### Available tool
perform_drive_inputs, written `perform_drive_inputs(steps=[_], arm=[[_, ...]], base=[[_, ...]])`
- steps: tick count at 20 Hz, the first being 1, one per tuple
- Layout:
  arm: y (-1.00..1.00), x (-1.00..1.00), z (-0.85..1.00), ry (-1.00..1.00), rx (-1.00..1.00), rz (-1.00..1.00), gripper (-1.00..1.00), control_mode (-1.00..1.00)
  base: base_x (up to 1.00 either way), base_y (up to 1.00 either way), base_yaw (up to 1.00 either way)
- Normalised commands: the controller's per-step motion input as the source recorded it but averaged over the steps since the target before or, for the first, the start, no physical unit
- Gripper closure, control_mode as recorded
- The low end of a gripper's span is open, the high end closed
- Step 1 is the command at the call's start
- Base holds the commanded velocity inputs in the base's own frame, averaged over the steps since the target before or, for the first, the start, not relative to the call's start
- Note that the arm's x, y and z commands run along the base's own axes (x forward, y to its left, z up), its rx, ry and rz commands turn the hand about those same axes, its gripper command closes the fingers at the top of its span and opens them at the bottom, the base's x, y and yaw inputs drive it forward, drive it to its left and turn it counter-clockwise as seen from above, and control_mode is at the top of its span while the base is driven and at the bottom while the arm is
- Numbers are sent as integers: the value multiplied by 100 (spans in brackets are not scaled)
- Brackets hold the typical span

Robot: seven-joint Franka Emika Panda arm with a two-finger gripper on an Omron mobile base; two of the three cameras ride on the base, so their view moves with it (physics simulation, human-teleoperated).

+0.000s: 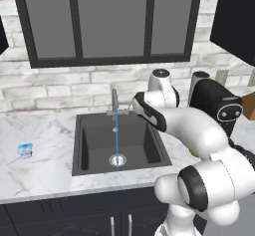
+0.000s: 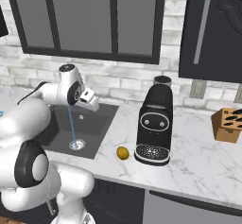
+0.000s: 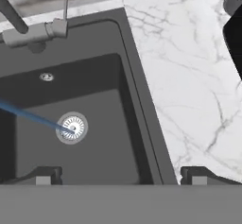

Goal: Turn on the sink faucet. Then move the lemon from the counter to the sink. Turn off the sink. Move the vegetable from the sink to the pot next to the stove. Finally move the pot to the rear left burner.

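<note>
Water runs in a thin blue stream from the faucet (image 1: 114,100) down to the drain ring (image 1: 117,160) at the middle of the left base view, inside the dark sink (image 1: 89,150). The hand (image 2: 90,99) hangs at the left of the right base view, above the sink's right rim — its 2 fingers stand wide apart with nothing between them. The lemon (image 2: 123,153) lies on the marble desk (image 2: 198,157) at lower centre of that view, between the sink and the black coffee machine (image 2: 153,124), just beside the machine's base. A blue-and-white cup (image 1: 25,150) stands at the far left of the left base view. A knife block (image 2: 228,124) sits at the right edge.
</note>
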Motion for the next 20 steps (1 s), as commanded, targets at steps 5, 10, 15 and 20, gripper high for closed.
perform_drive_inputs(steps=[5, 10, 15, 20], arm=[[0, -4, -19, 35, -10, 0, -100, -100], [-2, -43, -85, 12, -2, 0, -100, -100], [-2, -50, -80, 0, -3, 0, -100, -100], [-17, -47, -12, 0, 0, 0, -100, -100]], base=[[0, 0, 0], [0, 0, 0], [0, 0, 0], [0, 0, 0]])
